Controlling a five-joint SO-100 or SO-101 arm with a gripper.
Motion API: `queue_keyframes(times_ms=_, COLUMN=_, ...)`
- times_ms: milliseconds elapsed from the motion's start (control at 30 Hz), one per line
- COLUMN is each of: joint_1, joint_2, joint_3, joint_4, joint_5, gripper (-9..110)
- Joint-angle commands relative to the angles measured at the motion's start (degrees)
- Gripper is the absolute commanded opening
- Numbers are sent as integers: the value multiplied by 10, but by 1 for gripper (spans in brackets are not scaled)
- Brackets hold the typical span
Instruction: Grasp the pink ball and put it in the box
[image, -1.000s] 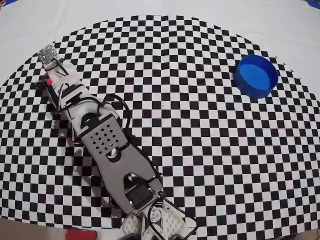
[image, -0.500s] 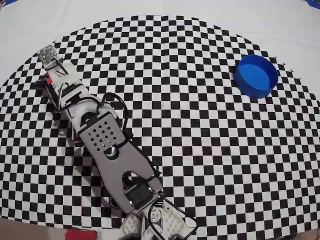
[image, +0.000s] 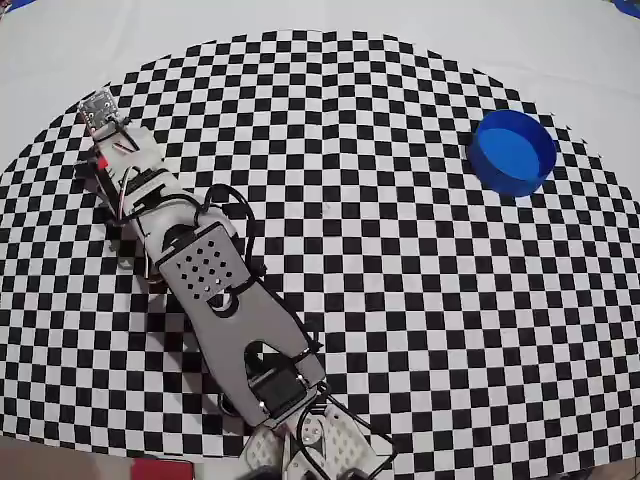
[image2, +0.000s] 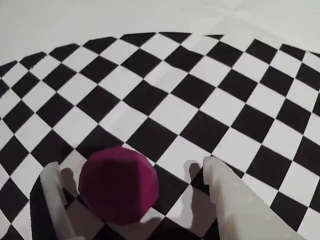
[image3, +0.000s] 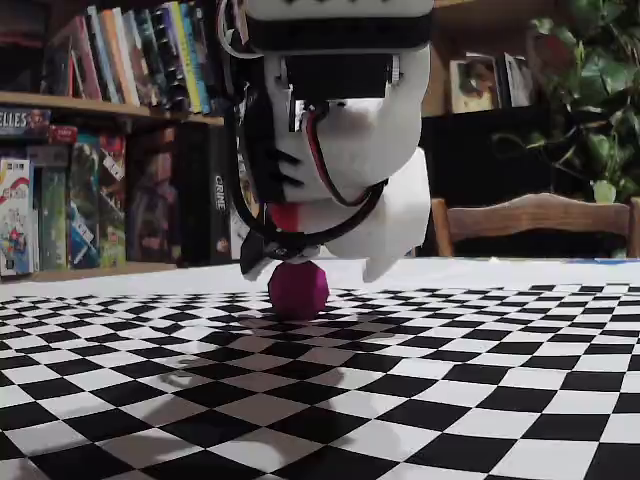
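Observation:
The pink ball (image2: 119, 184) rests on the checkered cloth between my gripper's (image2: 130, 167) two white fingers. The jaws stand open around it, and the ball lies nearer the left finger (image2: 52, 197) than the right one (image2: 227, 200). In the fixed view the ball (image3: 298, 288) sits on the cloth right under the gripper (image3: 320, 270). In the overhead view the gripper (image: 98, 108) is at the far left of the cloth and hides the ball. The blue round box (image: 513, 150) stands at the far right, well away from the gripper.
The white arm (image: 215, 280) stretches from the base at the bottom edge up to the left. The checkered cloth (image: 400, 300) ends in a curved edge on a white tablecloth. A bookshelf (image3: 100, 150) and a chair (image3: 535, 215) stand behind the table.

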Motion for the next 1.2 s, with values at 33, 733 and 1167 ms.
queue_keyframes(times_ms=33, joint_1=-3, joint_2=8, joint_3=-28, joint_4=-4, joint_5=2, gripper=33)
queue_keyframes(times_ms=733, joint_1=-11, joint_2=-11, joint_3=-47, joint_4=-4, joint_5=2, gripper=33)
queue_keyframes(times_ms=1167, joint_1=-13, joint_2=-31, joint_3=-71, joint_4=-4, joint_5=2, gripper=33)
